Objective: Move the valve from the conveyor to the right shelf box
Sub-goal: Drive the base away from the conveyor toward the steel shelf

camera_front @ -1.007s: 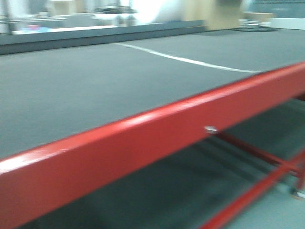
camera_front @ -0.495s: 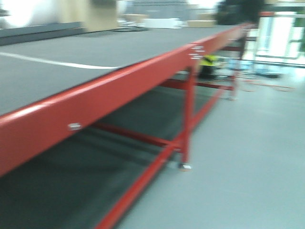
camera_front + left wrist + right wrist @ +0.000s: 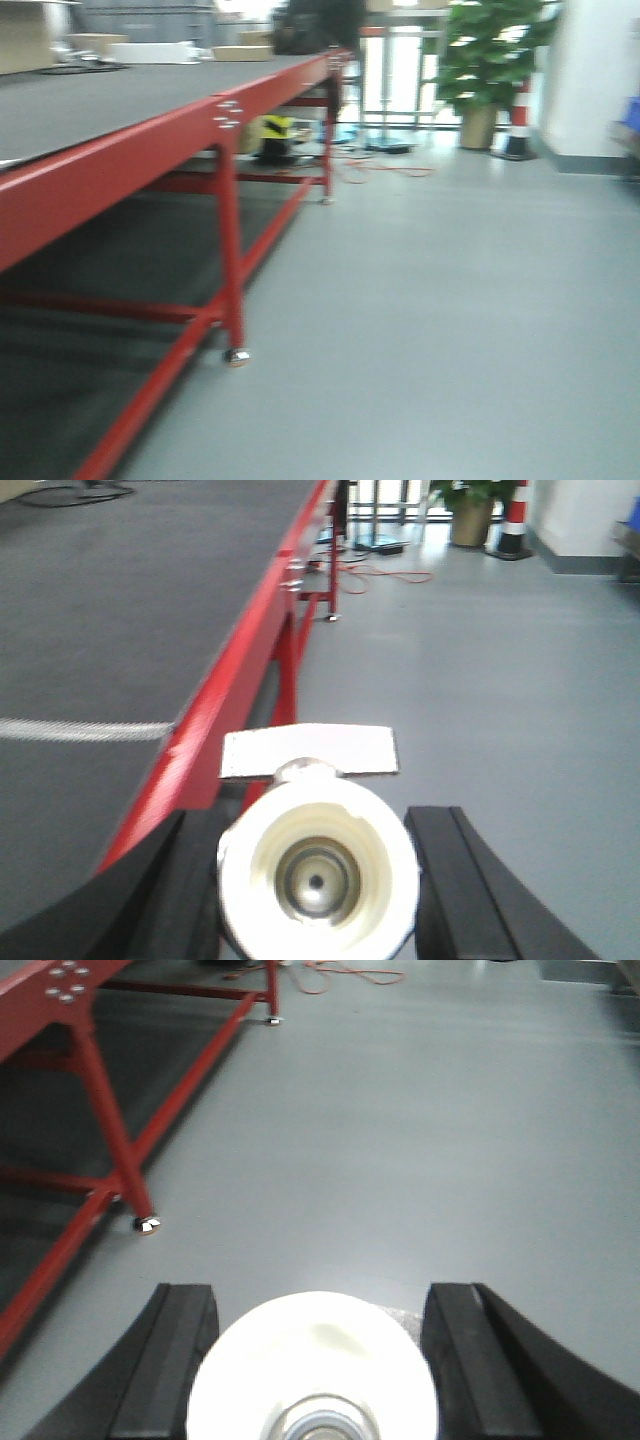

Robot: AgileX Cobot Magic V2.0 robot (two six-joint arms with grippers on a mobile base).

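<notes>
In the left wrist view, a white valve [image 3: 318, 875] with a round open end and a flat white handle [image 3: 308, 750] sits between the black fingers of my left gripper [image 3: 310, 822], which is shut on it. My right gripper [image 3: 318, 1298] is likewise shut on a second white valve [image 3: 312, 1360], held above the grey floor. The conveyor [image 3: 90, 100], a dark grey belt on a red frame [image 3: 120, 170], runs along the left and also shows in the left wrist view [image 3: 120, 610]. The shelf box is just in view at the far right edge of the front view.
A red frame leg [image 3: 230, 260] ends in a metal foot [image 3: 236, 356] on the grey floor [image 3: 450, 300]. Far back stand a potted plant [image 3: 490, 60] and a red-white cone [image 3: 517, 125]. An orange cable [image 3: 385, 170] lies near the conveyor's end.
The front view has swung to the right: the conveyor slid to the left of the frame, and the floor, plant and cone came into view.
</notes>
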